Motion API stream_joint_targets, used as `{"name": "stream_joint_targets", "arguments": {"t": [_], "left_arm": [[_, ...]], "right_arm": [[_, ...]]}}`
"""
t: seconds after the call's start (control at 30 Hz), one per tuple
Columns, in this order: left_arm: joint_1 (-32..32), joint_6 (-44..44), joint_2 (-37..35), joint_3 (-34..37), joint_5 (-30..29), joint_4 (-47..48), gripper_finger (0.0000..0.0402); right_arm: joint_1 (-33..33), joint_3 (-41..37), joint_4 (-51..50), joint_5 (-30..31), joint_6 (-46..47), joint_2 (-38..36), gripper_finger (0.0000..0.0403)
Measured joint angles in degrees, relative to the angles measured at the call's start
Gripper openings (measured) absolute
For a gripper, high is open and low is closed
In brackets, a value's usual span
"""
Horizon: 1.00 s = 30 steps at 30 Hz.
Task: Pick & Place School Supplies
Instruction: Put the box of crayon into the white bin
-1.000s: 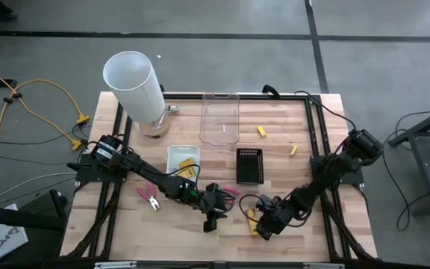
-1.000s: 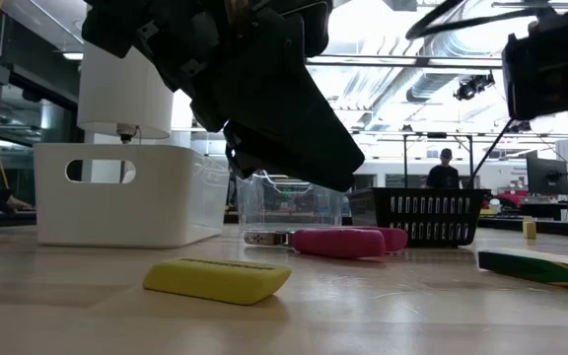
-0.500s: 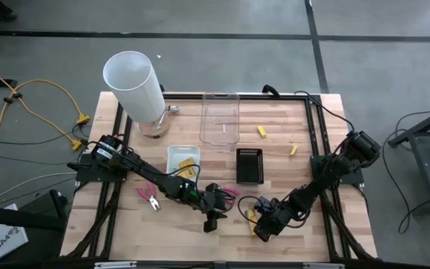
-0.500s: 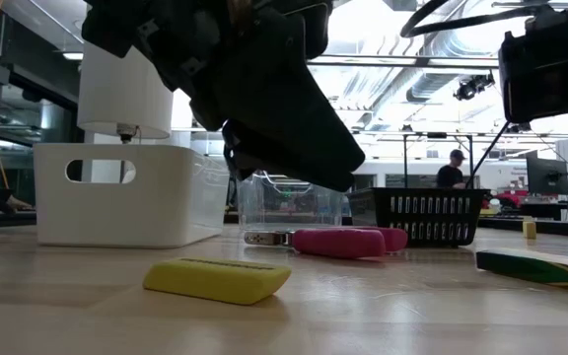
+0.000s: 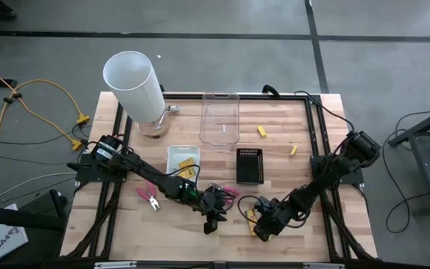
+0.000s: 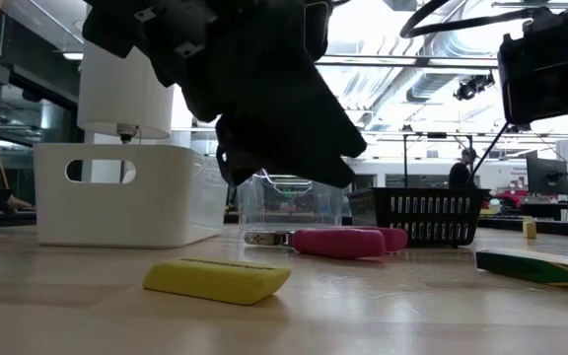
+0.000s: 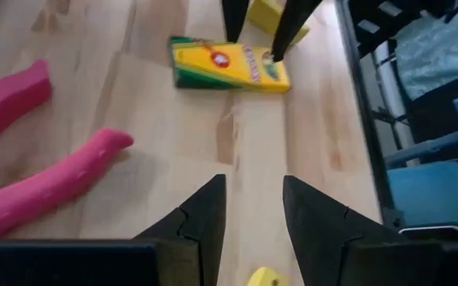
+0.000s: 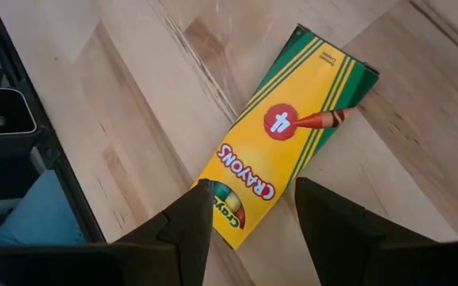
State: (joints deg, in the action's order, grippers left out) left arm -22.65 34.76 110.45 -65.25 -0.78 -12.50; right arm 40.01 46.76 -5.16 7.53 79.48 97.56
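The table [image 5: 125,224] carries a tall white cylinder [image 5: 134,82], a clear tray [image 5: 220,118], a white tray [image 5: 175,153] and a black basket [image 5: 249,165], all well beyond both grippers. Nearer in, the left arm reaches across the front of the table and the right arm comes in from the right side, so the two grippers sit close together. That crowding is the main hazard: if either arm swings sideways with the other this near, I judge they could knock each other.

The right gripper [image 8: 249,210] hovers directly over a crayon box [image 8: 285,171], fingers spread to a moderate gap and holding nothing. The box lies flat and slanted under it, one end between the fingertips. Coming down on that end instead of the middle could tip or spin the box, and a finger landing on top of the cardboard would pin it rather than grip it.

The left gripper [image 7: 253,210] is also empty, fingers a narrow gap apart above bare wood. The pink handles of a pair of pliers [image 7: 50,187] lie just to one side of it, and a short yellow stick [image 7: 262,278] sits right below its fingertips. A careless drop could shove the stick away or nudge the pliers out of reach.
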Motion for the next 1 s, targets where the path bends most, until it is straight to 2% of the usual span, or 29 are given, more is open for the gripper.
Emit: {"name": "stream_joint_targets", "arguments": {"t": [0.23, 1.0], "left_arm": [[0.13, 2.94, 0.00, 0.00, 2.29, -2.76, 0.0121], [0.42, 4.31, 0.02, 0.00, 2.43, 0.99, 0.0121]], "right_arm": [[-0.07, 0.00, 1.03, 0.00, -0.16, 0.00, 0.0169], [-1.47, -0.02, 2.55, 0.02, -3.04, -0.02, 0.0169]]}}
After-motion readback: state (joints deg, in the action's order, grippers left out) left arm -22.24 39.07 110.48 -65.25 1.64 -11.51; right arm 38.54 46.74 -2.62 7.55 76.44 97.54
